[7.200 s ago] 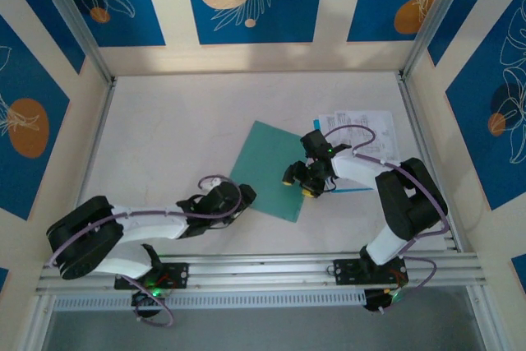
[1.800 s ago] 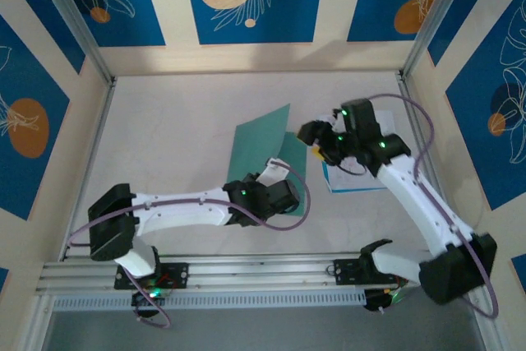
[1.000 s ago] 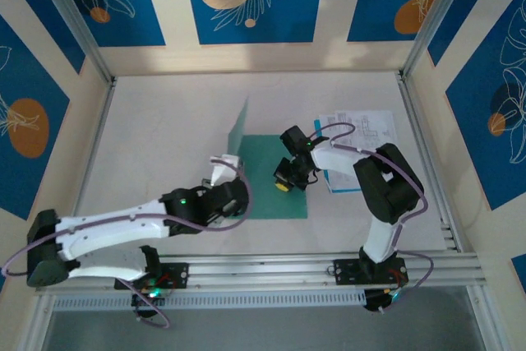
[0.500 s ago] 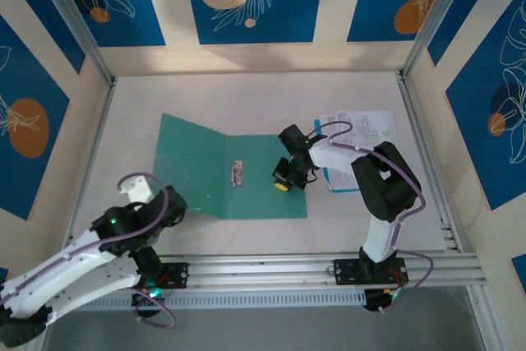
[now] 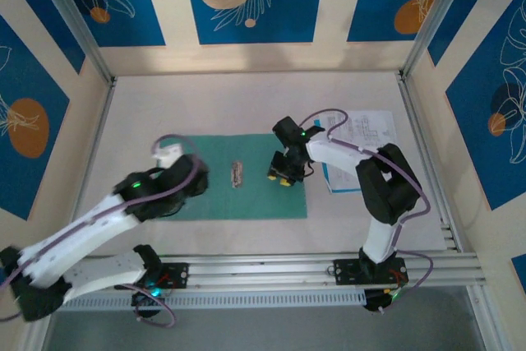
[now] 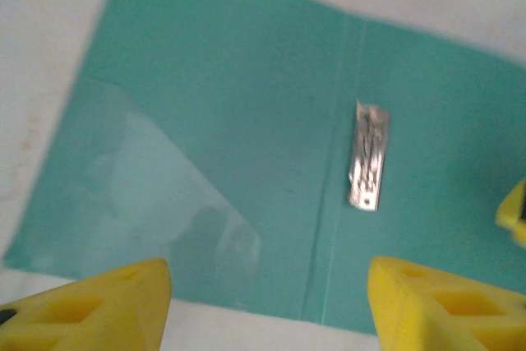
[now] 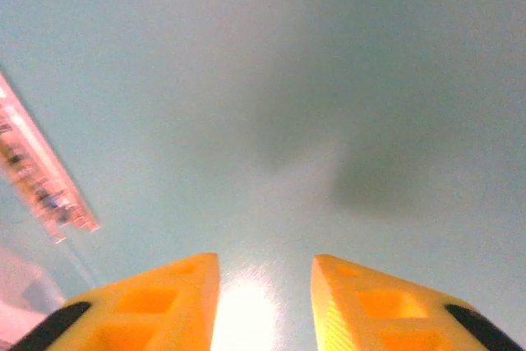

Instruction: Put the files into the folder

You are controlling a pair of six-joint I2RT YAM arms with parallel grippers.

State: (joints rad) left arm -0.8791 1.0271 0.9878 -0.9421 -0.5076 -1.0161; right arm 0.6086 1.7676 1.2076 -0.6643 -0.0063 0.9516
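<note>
The teal folder (image 5: 255,195) lies open and flat on the table, with a metal clip (image 5: 237,174) beside its spine. My left gripper (image 5: 191,182) hovers over the left flap; in the left wrist view it (image 6: 267,310) is wide open and empty above the folder (image 6: 230,121) and the clip (image 6: 367,166). My right gripper (image 5: 282,177) is low over the right flap, close to the teal surface (image 7: 271,80). Its fingers stand apart with nothing between them (image 7: 263,302). The files (image 5: 362,133), white printed sheets, lie on the table right of the folder.
An aluminium rail (image 5: 263,269) runs along the near edge by the arm bases. Blue-and-cream panel walls (image 5: 246,6) enclose the table on three sides. Bare tabletop (image 5: 189,100) lies behind the folder. The right gripper's yellow finger (image 6: 514,215) shows at the left wrist view's right edge.
The folder's cover has been swung from upright to flat on the left. My left arm pulled back, then moved over the left flap. The right gripper stayed on the right flap.
</note>
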